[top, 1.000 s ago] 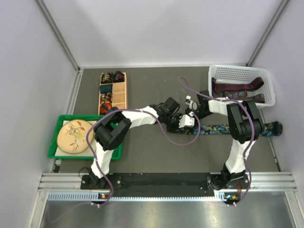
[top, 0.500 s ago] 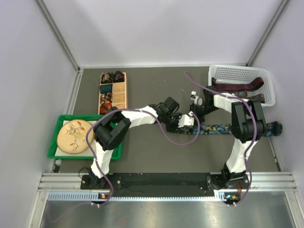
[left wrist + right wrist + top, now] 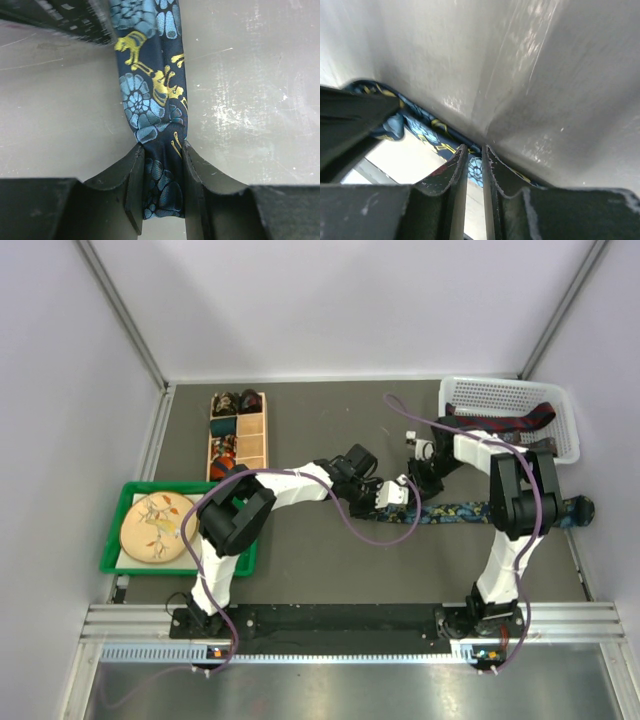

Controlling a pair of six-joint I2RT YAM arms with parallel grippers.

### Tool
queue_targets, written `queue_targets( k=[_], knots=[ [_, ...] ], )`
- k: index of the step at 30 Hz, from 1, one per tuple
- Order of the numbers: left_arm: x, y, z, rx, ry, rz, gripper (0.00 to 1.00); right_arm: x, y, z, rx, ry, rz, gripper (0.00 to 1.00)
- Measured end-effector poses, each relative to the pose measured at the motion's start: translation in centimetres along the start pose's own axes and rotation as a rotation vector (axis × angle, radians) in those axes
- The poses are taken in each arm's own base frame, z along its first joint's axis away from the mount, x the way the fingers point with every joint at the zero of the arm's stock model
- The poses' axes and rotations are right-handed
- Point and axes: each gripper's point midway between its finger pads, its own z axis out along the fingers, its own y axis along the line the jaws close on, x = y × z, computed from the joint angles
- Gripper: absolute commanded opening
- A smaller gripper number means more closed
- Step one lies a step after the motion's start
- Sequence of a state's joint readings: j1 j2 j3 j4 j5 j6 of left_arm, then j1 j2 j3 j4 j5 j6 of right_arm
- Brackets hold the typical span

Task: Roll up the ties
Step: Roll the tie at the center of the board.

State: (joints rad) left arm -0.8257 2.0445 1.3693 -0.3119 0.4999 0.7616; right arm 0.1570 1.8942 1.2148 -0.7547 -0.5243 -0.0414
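Observation:
A dark blue tie (image 3: 480, 510) with a floral print lies stretched across the table's right half, running out toward the right edge. My left gripper (image 3: 388, 496) is shut on its left end. In the left wrist view the tie (image 3: 150, 80) is pinched between the two jaws of the left gripper (image 3: 161, 185). My right gripper (image 3: 422, 480) hovers just up and right of the left one, above the tie. In the right wrist view the right gripper (image 3: 474, 150) has a narrow gap with nothing in it, and the tie (image 3: 422, 125) shows beyond its tips.
A white basket (image 3: 505, 400) at the back right holds dark red patterned ties (image 3: 500, 425). A wooden divided box (image 3: 252, 440) at the back left holds several coiled ties. A green tray (image 3: 115, 540) with a round plate sits at the left.
My right gripper has drawn back to the right, away from the left gripper, and its jaws have parted slightly. The left gripper keeps its grip in the same place.

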Motion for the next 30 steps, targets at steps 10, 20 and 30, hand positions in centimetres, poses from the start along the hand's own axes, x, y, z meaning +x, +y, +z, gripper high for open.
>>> queue_targets(
  k=[10,20,30],
  knots=[
    [0.0,0.0,0.0,0.002,0.002,-0.005,0.11,2.1,0.0,-0.8,-0.01,0.081,-0.137,0.37],
    [0.0,0.0,0.0,0.002,0.003,-0.005,0.09,1.9,-1.0,-4.0,0.046,0.004,-0.45,0.86],
    [0.3,0.1,-0.2,0.005,0.002,-0.017,0.09,2.5,-5.5,-7.1,0.046,-0.222,-0.759,0.98]
  ],
)
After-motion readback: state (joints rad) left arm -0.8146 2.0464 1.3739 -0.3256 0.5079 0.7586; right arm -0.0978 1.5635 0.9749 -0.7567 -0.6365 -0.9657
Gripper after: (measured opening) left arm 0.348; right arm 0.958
